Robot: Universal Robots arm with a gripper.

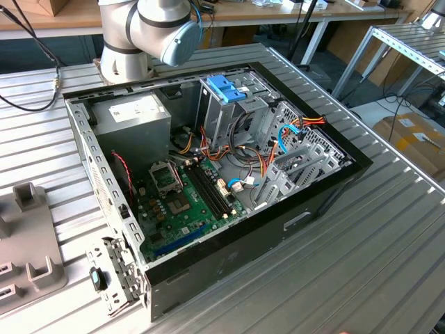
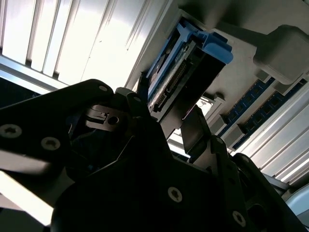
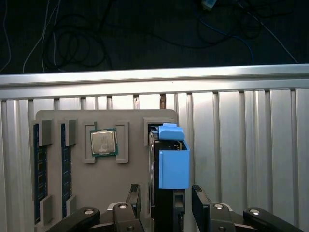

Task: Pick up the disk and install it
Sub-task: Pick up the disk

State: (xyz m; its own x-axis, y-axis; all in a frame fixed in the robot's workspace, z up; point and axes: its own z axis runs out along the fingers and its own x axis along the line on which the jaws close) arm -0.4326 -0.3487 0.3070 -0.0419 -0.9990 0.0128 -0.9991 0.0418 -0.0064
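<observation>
Gripper (image 3: pixel 167 194) is hanging open over the disk (image 3: pixel 173 166) and, as far as I can tell, isn't gripping anything yet. Its fingers (image 3: pixel 136 195) are straddling the disk, one on each flat side, and the first wrist view is showing a sliver of gap on both. The disk is standing on edge in its slot in the grey tray (image 3: pixel 130 121), just beside the CPU (image 3: pixel 103 143), with the RAM sticks (image 3: pixel 39 169) further along. In the exterior view that tray is lying at about 8 o'clock from the open case (image 1: pixel 278 229), well apart from the cage (image 1: pixel 226 104), which is sitting around 1 o'clock inside it. For doing this grab well, I'm thinking the main thing is centring, so both pads are landing together and the disk isn't getting shoved sideways in the slot. I'd be clamping on the metal flanks, not the blue frame, since that plastic is probably flexing. The second wrist view is showing the connector edge facing the gripper — I'd be keeping the pads off those pins. Then it's coming straight out along the slot, no twisting.
</observation>
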